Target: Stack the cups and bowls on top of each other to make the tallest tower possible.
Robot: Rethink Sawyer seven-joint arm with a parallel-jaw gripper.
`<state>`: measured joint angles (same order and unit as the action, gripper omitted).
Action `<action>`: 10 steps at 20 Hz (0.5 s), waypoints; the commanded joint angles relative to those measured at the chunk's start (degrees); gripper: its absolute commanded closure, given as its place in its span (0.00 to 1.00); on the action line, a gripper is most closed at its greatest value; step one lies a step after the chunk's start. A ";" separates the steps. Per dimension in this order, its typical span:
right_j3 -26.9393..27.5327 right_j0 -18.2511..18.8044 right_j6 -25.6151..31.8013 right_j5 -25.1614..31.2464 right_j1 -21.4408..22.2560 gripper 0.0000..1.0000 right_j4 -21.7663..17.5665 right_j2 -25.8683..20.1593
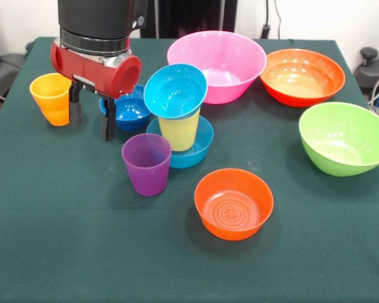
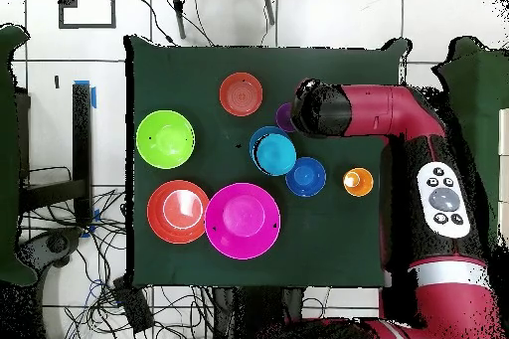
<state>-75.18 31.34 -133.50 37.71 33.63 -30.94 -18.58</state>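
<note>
The tower stands mid-table: a mid-blue small bowl (image 1: 199, 148) holds the upright yellow cup (image 1: 180, 131), and a cyan small bowl (image 1: 175, 90) sits tilted on the cup. From overhead the cyan bowl (image 2: 268, 149) covers the cup. My gripper (image 1: 91, 126) hangs open and empty above the table, left of the tower. In the front view it shows between the orange cup (image 1: 52, 98) and the dark blue small bowl (image 1: 131, 108). The purple cup (image 1: 146, 163) stands upright in front of the tower. From overhead the arm's head (image 2: 320, 106) hides the fingers and sits beside the purple cup (image 2: 283, 116).
An orange-red small bowl (image 1: 234, 203) sits near the front. A pink large bowl (image 1: 218, 63), an orange-red large bowl (image 1: 302, 76) and a lime green large bowl (image 1: 344, 137) stand at the right. All are upright on the green table (image 1: 63, 240).
</note>
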 commanded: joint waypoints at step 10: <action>-0.60 -2.28 5.42 2.52 -4.48 0.00 -0.41 -1.68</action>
<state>-75.18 31.23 -133.50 37.71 33.60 -30.94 -18.58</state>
